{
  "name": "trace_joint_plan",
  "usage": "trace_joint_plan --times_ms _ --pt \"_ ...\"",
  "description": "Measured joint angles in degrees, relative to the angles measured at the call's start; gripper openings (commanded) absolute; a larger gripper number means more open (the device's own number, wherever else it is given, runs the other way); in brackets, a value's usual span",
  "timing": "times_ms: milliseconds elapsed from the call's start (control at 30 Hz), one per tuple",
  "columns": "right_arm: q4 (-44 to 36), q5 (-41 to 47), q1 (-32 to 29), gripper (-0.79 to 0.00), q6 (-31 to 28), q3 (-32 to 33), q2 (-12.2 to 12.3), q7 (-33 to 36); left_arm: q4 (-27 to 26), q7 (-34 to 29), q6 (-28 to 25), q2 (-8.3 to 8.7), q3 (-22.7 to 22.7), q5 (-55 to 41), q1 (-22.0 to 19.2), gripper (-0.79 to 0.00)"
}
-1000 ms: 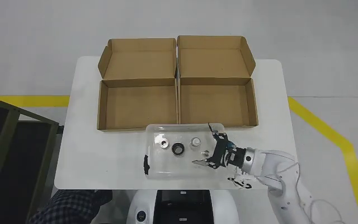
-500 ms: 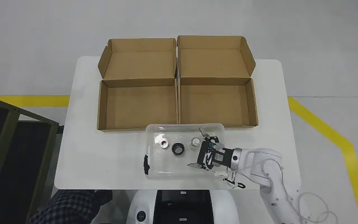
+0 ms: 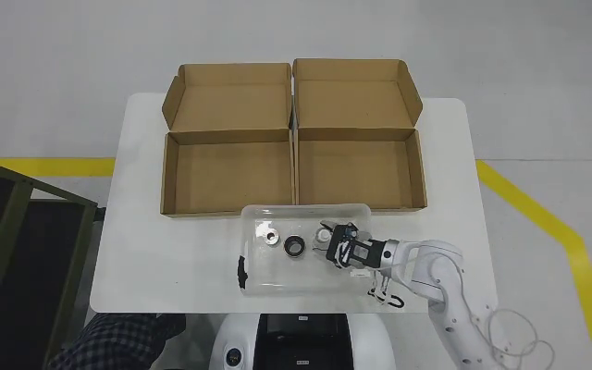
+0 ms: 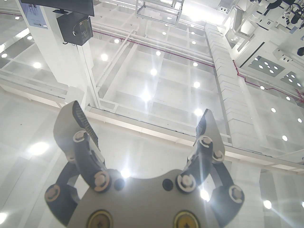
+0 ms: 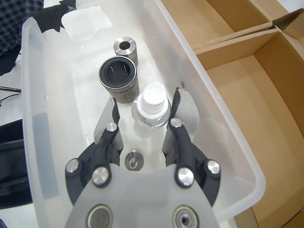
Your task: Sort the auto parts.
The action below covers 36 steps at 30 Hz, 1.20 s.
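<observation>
White-capped part [image 5: 154,93]: upright in the clear bin, sitting right between the right gripper's fingers, a visible gap on one side, the other finger just beside it.
Right gripper [image 5: 146,99]: down inside the bin and half open, straddling the white-capped part, and not clamped on it.
Linear bearing [image 5: 118,79]: black-rimmed cylinder standing on end, just beside the white-capped part.
Steel sleeve [image 5: 125,49]: smaller, bored through, upright just beyond the bearing.
Small metal fitting [image 5: 134,160]: on the bin floor under the right gripper's palm, apart from the rest.
Clear plastic bin [image 3: 277,276]: at the table's near edge, black tape [image 5: 51,17] on its left end.
Cardboard boxes: two, side by side with lids open, left box [image 3: 228,176] and right box [image 3: 356,171], just behind the bin.
Table [image 3: 148,231]: white, carrying bin and boxes.
Left gripper [image 4: 140,109]: fingers spread wide with nothing between them, ceiling lights beyond it.
</observation>
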Motion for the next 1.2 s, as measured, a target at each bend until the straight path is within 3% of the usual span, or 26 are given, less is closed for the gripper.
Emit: trace_joint_plan --times_ms 33,67,633,867,1067,1200 --pt "0.0 0.1 0.0 -0.751 0.0 -0.1 0.1 0.1 0.0 0.0 0.0 0.0 0.0 0.0 0.0 0.0" --pt "0.1 0.2 0.1 -0.785 0.1 -0.1 0.1 0.1 0.0 0.0 0.0 0.0 0.0 0.0 0.0 0.0" --pt "-10.8 2.2 -3.0 -0.785 -3.1 3.5 1.8 -3.2 0.0 0.0 0.0 0.0 0.0 0.0 0.0 0.0" --pt "-12.1 6.0 -4.3 -0.785 -3.7 5.3 2.3 -13.2 0.0 0.0 0.0 0.0 0.0 0.0 0.0 0.0" --pt "-7.8 8.3 -3.6 -0.785 2.9 5.1 1.8 -25.6 0.0 0.0 0.0 0.0 0.0 0.0 0.0 0.0" --pt "-5.7 9.5 -2.8 -0.785 4.2 4.5 1.5 -34.2 0.0 0.0 0.0 0.0 0.0 0.0 0.0 0.0"
